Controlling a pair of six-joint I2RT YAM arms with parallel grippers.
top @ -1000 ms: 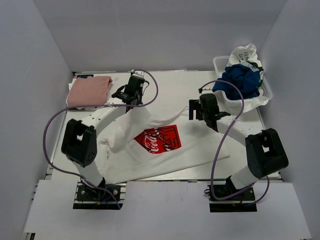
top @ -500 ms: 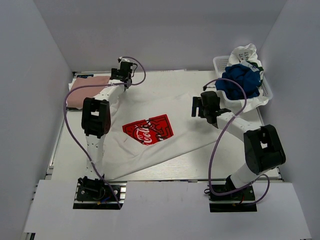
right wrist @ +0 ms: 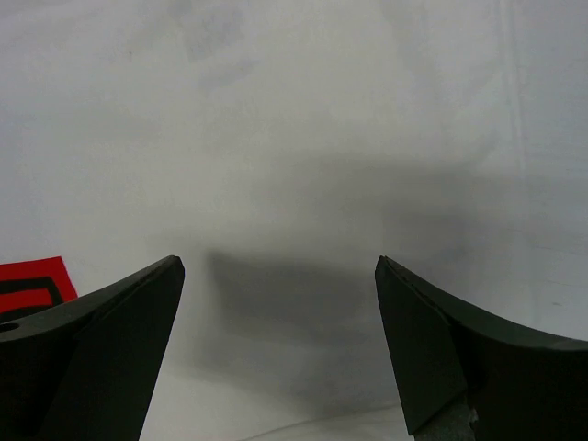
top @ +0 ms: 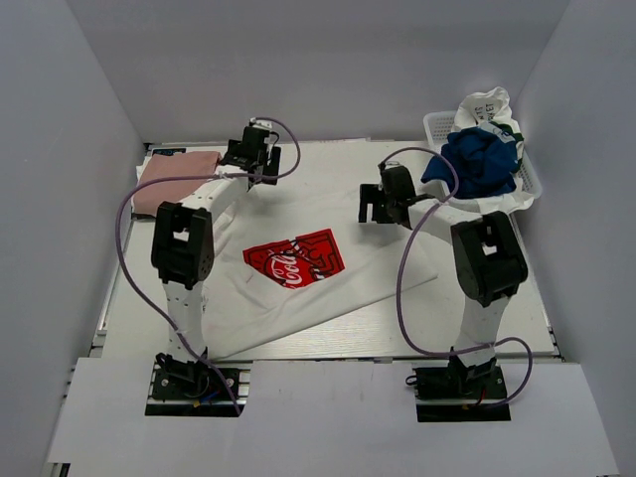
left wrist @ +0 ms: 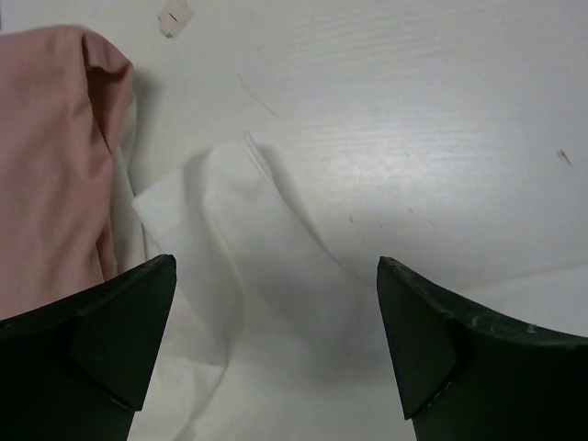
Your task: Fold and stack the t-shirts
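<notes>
The white t-shirt (top: pixel 328 214) with the red Coca-Cola print (top: pixel 295 258) lies spread across the table. A folded salmon-pink t-shirt (top: pixel 175 177) rests at the far left, also in the left wrist view as pink cloth (left wrist: pixel 46 165). My left gripper (top: pixel 256 171) hovers open over the white shirt's far-left corner (left wrist: pixel 230 239), nothing between its fingers. Over the shirt's far right part, my right gripper (top: pixel 378 211) stands open and empty above white cloth (right wrist: pixel 294 165). A blue t-shirt (top: pixel 479 157) and a white one (top: pixel 487 107) sit in the basket.
A white plastic basket (top: pixel 435 127) stands at the far right corner. Purple cables loop from both arms. Grey walls close in the table on three sides. Bare tabletop (left wrist: pixel 413 110) shows beyond the left gripper.
My left gripper carried the white shirt's corner toward the far left, spreading the shirt out, then let go and opened. The right arm swung left and farther over the shirt.
</notes>
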